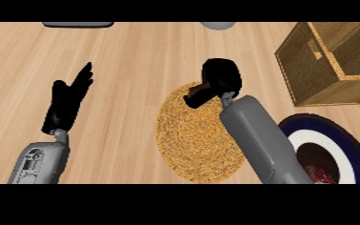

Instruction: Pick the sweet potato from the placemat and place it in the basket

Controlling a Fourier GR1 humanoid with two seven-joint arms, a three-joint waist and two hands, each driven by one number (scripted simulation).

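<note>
right hand (221, 78) is curling over the placemat (199, 140), contents hidden; left hand (68, 100) is resting with fingers straight.

The desk (141, 76) is pale wood with the grain running near to far. A round woven placemat (193, 143) lies on it near the middle, toward the near side. At the far right stands a wicker basket (323, 71) with open top. Near right, a round plate (330, 143) with a dark blue rim rests on the desk. Along the far edge sit a flat dark grey object (77, 24) at left and a grey rounded object (218, 25) nearer the middle, both cut off.
</note>
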